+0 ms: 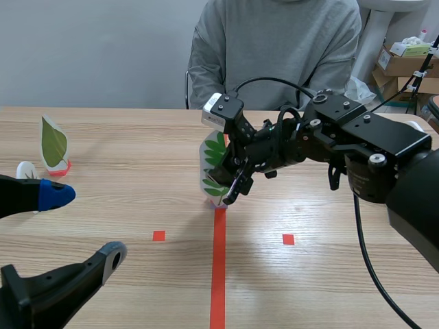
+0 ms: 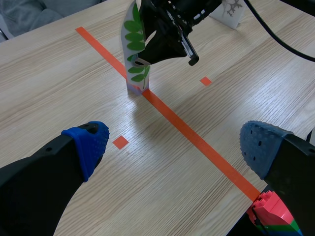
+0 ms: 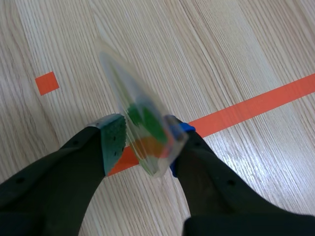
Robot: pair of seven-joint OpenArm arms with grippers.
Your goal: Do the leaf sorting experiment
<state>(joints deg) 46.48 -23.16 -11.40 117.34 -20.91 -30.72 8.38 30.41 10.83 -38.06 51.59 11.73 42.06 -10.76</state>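
The setting reads as a robotics lab or test room, not a home. A pale wood-grain table (image 1: pixel 103 199) is marked out with orange-red tape lines and squares (image 1: pixel 218 274), and two black robot arms (image 1: pixel 370 151) with loose black cables (image 1: pixel 363 240) reach over it. Specimens stand on it: a clear laminated leaf card (image 1: pixel 211 154) and a second leaf card (image 1: pixel 53 142) in a red base. A person in a grey sweatshirt (image 1: pixel 274 55) sits across the table. Behind are a plain grey wall (image 1: pixel 89 48) and stacked brown cardboard boxes (image 1: pixel 405 65).

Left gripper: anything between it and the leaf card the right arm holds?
Nothing. In the left wrist view, only bare table with tape marks lies between the left gripper and the leaf card.
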